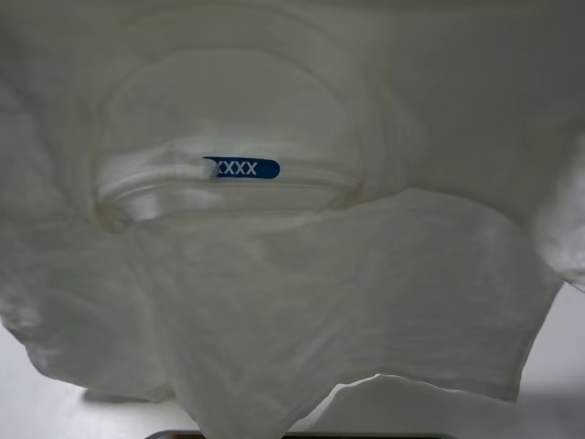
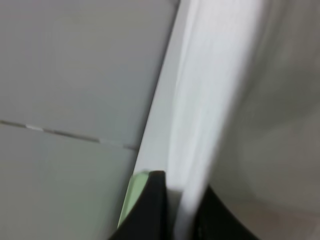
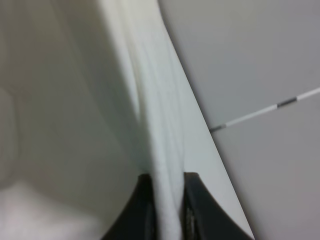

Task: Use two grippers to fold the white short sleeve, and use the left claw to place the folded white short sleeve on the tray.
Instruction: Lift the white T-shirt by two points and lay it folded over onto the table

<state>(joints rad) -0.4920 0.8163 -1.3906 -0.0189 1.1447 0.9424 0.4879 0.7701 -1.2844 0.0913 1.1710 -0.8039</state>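
Observation:
The white short sleeve (image 1: 302,283) hangs lifted close to the high camera and fills almost the whole view, its collar and blue label (image 1: 242,168) facing the lens. Both arms are hidden behind the cloth in the exterior view. In the left wrist view my left gripper (image 2: 182,200) is shut on a bunched edge of the shirt (image 2: 215,100), with black fingers on either side of the fabric. My right gripper (image 3: 167,177) is likewise shut on a vertical fold of the shirt (image 3: 150,100). A sliver of the pale-green tray (image 2: 131,200) shows beside the left finger.
Grey surface with a thin marked seam line (image 2: 65,132) (image 3: 265,112) shows beyond the white table in both wrist views. A dark edge (image 1: 302,435) shows at the bottom of the exterior view under the shirt's hem.

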